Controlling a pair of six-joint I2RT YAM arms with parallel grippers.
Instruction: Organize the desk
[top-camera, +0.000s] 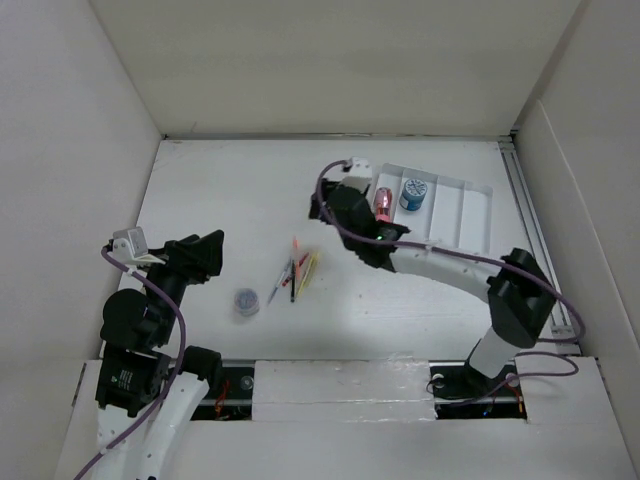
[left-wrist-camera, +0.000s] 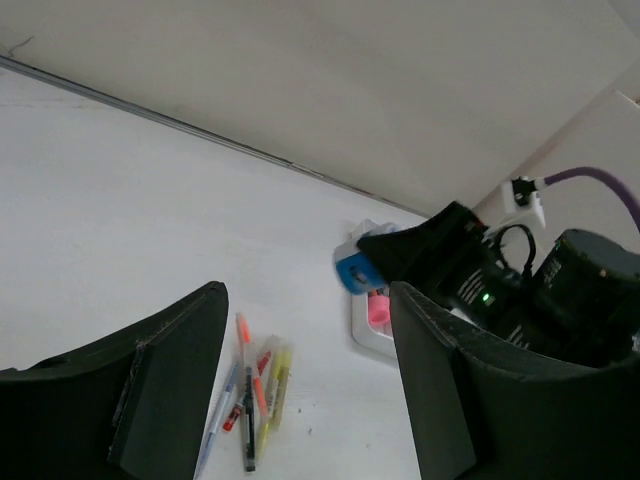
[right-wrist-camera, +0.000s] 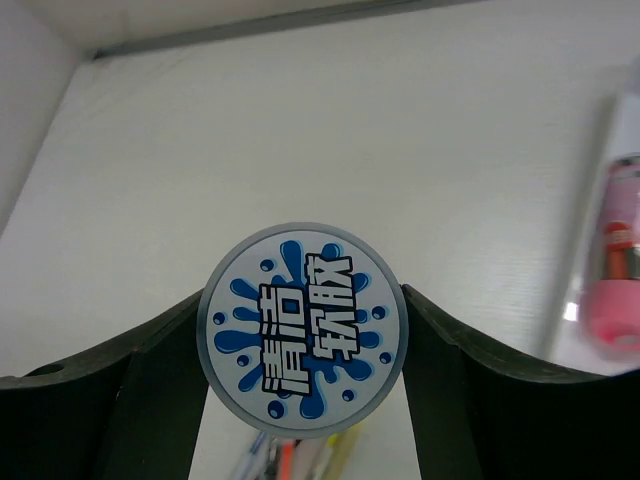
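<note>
The desk (top-camera: 240, 200) is a white tabletop walled on three sides. My right gripper (right-wrist-camera: 300, 297) is shut on a round tin (right-wrist-camera: 300, 325) with a blue splash label, gripping its rim from both sides above the desk. In the left wrist view that tin (left-wrist-camera: 355, 272) shows just left of the tray. From the top view my right gripper (top-camera: 322, 207) hides it. My left gripper (top-camera: 210, 250) hovers open and empty at the left, its fingers (left-wrist-camera: 180, 350) framing the pens (left-wrist-camera: 250, 390).
A white compartmented tray (top-camera: 465, 215) at the back right holds a second blue tin (top-camera: 413, 193) and a pink item (top-camera: 382, 203). Several pens (top-camera: 297, 273) lie bunched mid-desk. A third round tin (top-camera: 246, 300) sits near the front, by the left arm.
</note>
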